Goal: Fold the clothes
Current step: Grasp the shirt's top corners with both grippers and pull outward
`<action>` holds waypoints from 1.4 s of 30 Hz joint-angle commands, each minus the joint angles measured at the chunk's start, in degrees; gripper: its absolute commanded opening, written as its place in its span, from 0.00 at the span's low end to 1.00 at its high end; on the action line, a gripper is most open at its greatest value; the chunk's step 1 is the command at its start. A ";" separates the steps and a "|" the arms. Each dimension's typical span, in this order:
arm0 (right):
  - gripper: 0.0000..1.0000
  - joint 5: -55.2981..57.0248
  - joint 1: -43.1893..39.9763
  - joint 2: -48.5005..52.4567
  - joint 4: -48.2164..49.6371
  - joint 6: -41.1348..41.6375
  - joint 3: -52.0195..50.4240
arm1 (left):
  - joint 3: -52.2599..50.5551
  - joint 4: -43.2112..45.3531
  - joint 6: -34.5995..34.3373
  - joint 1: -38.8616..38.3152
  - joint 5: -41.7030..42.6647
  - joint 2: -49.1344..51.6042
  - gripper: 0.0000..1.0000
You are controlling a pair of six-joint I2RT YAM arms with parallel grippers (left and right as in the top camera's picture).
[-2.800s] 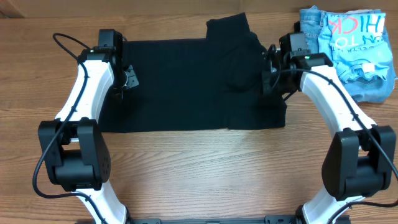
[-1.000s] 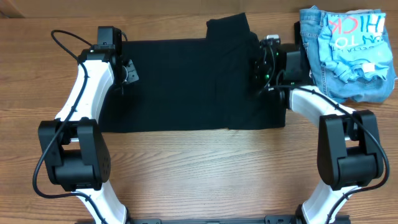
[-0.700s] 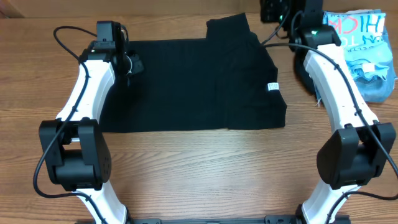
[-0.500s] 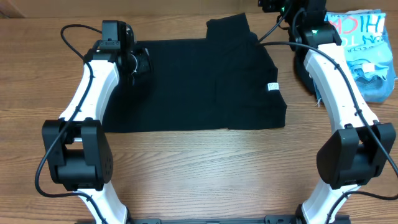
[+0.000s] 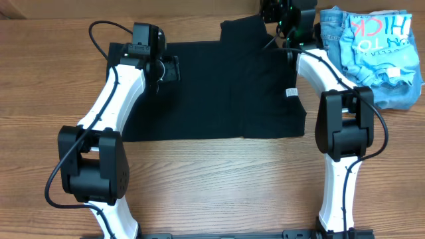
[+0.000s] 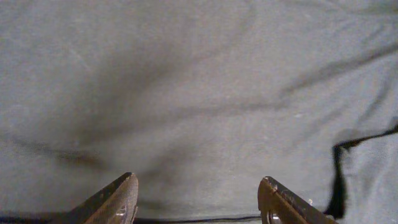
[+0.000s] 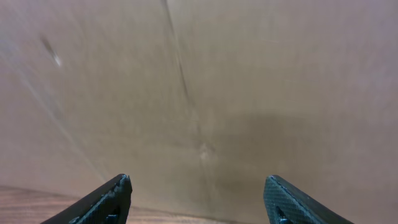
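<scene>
The clothes, a black T-shirt [image 5: 219,86], lie spread flat across the middle of the table, a sleeve pointing to the far edge and a small white label [image 5: 290,92] near the right hem. My left gripper [image 5: 171,68] hovers open over the shirt's upper left part. In the left wrist view, nothing but fabric [image 6: 186,93] shows past the empty left gripper [image 6: 198,180]. My right gripper [image 5: 271,9] is at the table's far edge, beside the sleeve. The right wrist view shows the right gripper [image 7: 198,178] open and empty, facing a plain tan surface.
A light blue printed shirt [image 5: 385,46] lies bunched on blue denim jeans [image 5: 330,23] at the back right corner. The wooden table [image 5: 212,179] shows bare in front of the shirt. Both arm bases stand at the near edge.
Both grippers have opened. The left one slid right over the shirt's top left part. The right arm let go of the shirt's right side and swung to the far edge, uncovering the label.
</scene>
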 commanded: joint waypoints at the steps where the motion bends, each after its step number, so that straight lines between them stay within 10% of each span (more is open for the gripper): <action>1: 0.71 1.01 0.17 1.33 -1.62 0.28 1.44 | 0.96 -0.17 1.57 -0.13 -3.96 0.07 0.66; 11: 0.67 1.77 0.31 1.33 -42.77 0.31 29.83 | 0.96 -0.24 1.57 -0.13 -3.98 0.07 0.66; 42: 0.67 5.86 1.99 25.33 -35.65 -1.53 29.81 | 0.90 -1.73 2.21 -0.13 -4.11 0.07 0.68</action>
